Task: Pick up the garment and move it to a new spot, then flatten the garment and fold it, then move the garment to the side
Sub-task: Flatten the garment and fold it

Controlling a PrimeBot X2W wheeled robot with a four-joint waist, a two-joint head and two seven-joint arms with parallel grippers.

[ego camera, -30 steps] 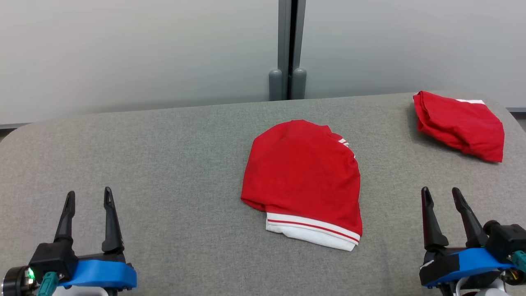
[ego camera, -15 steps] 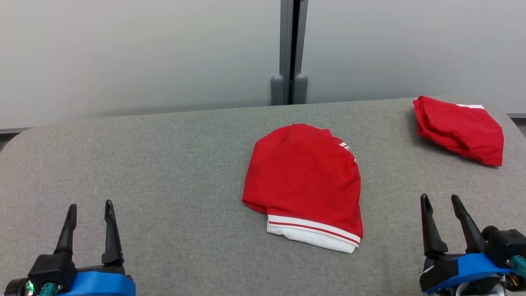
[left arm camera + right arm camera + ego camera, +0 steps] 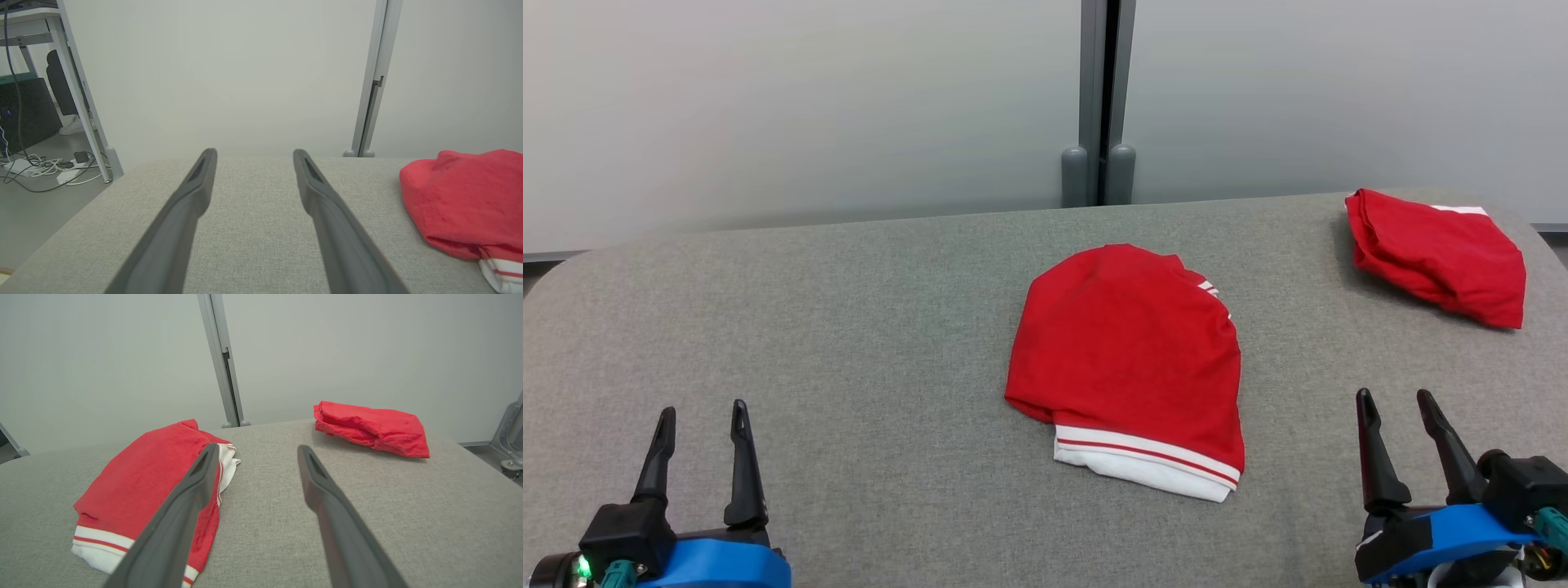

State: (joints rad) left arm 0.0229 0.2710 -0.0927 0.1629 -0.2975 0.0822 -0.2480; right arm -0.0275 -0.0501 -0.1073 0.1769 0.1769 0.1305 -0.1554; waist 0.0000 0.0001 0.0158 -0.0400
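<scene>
Fabric in a grey weave covers the broad surface (image 3: 849, 327), which spans the head view from side to side and has rounded corners. Its bare stretches leave room to spread cloth. Behind its far edge stands a pale wall (image 3: 768, 98) split by a grey post (image 3: 1101, 98).

The garment (image 3: 1127, 359), red, lies near the middle of the surface, a little toward the right, doubled over into a compact rounded shape. That central place puts it within reach of both arms. A second red piece (image 3: 1437, 257) sits bunched at the far right corner, well apart from the first. That corner may be a spot for finished work, though this is a guess.

The left hand (image 3: 702, 409) hangs at the near edge toward the left corner, and the right hand (image 3: 1393, 394) at the near edge toward the right corner. Each has its fingers spread apart and empty, pointing toward the far edge and touching no cloth. Set on either side of the garment, they seem placed to keep the view of it clear before a reach.

Smallest is the white hem band (image 3: 1143, 461) with its red stripe, peeking from under the red layer on the side facing the near edge. It is probably the easiest edge to pinch. Whether the garment counts as folded or awaits lifting cannot be told.
</scene>
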